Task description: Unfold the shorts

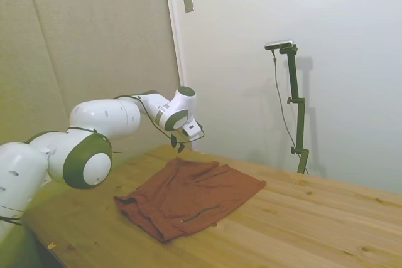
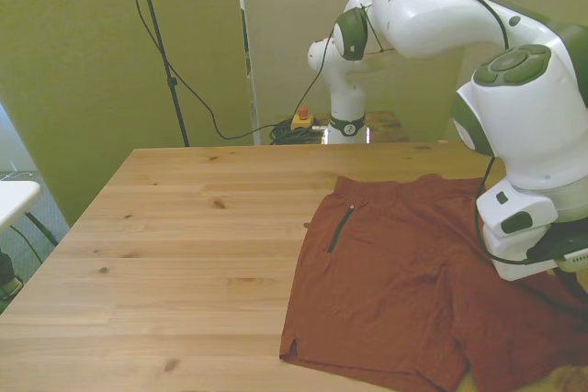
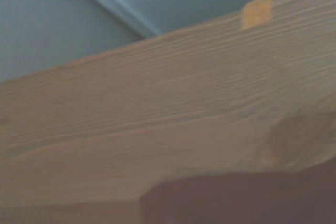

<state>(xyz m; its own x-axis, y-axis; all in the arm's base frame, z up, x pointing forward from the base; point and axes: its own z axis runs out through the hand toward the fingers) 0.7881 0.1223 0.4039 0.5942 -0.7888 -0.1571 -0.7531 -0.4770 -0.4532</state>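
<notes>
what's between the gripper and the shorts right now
Nothing. In the side view the gripper hangs above the far edge of the shorts, with only open air between them. It holds no fabric.

We are seeing dim, yellow-green tinted lighting in the side and front views, with soft shadows falling beneath the shorts point(image 1: 190, 196) on the table point(image 1: 314, 224). The wrist view is rendering heavily blurred (wood grain smeared, cloth edge indistinct). No glare is appearing.
</notes>
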